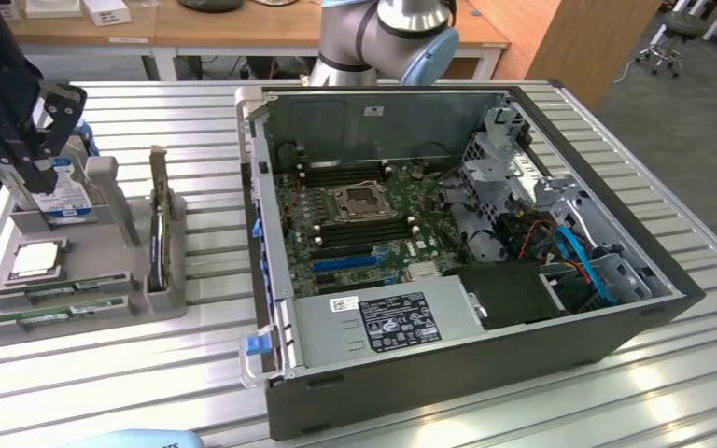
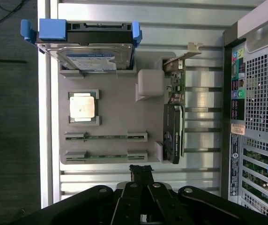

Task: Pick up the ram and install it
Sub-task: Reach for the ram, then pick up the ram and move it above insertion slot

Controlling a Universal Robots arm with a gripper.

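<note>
Two ram sticks, thin green boards, lie in parallel slots of the grey tray (image 2: 120, 112): one (image 2: 106, 137) beside the other (image 2: 106, 156). In the exterior view they sit at the tray's near end (image 1: 60, 289) (image 1: 53, 315). My gripper (image 2: 141, 170) hangs above the tray, off the end where the sticks lie. Its black fingertips are pressed together with nothing between them. In the exterior view the gripper (image 1: 37, 173) is high at the tray's near end, seen against the hard drive.
The tray also holds a hard drive (image 2: 89, 58) in a blue bracket, a square silver processor (image 2: 83, 107) and an upright expansion card (image 2: 173, 122). The open computer case (image 1: 458, 233) lies at the exterior view's right, with the motherboard (image 1: 358, 215) exposed.
</note>
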